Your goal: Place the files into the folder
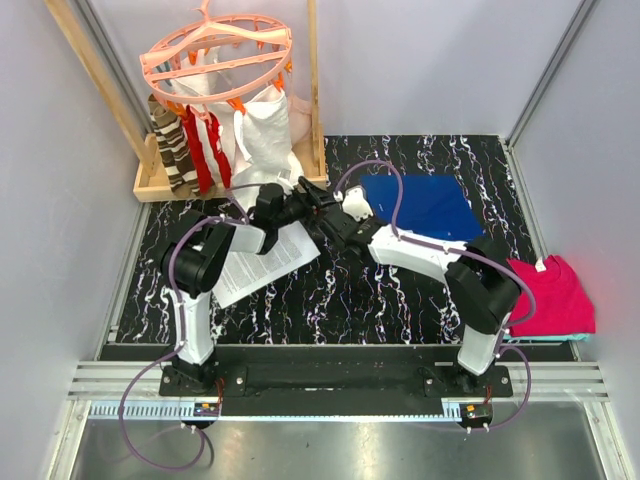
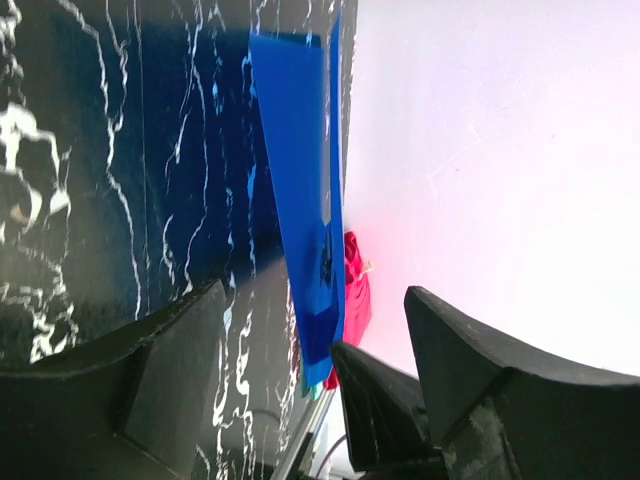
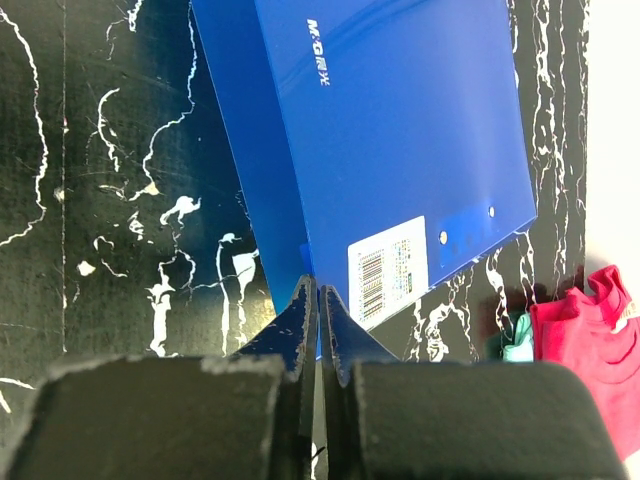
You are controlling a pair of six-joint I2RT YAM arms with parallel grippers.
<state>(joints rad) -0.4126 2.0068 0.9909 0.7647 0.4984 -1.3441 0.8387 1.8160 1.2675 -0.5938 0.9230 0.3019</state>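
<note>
The files (image 1: pixel 262 262) are white printed sheets lying flat left of centre, partly under the left arm. The folder (image 1: pixel 425 205) is blue and lies at the back right. In the right wrist view the folder (image 3: pixel 390 130) shows a white barcode label (image 3: pixel 388 268), with its cover lifted off the lower sheet. My right gripper (image 3: pixel 318 290) is shut on the cover's near corner, and stands at the folder's left side (image 1: pixel 362 203). My left gripper (image 1: pixel 303 202) hovers between files and folder. Its fingers (image 2: pixel 315 295) stand wide apart with nothing between them, facing the folder (image 2: pixel 300 170) edge-on.
A wooden rack (image 1: pixel 165 185) at the back left holds a pink ring hanger (image 1: pixel 215 50) with socks and a white cloth bag (image 1: pixel 265 125). Folded magenta cloth (image 1: pixel 552 293) lies at the right table edge. Grey walls close in the back and both sides.
</note>
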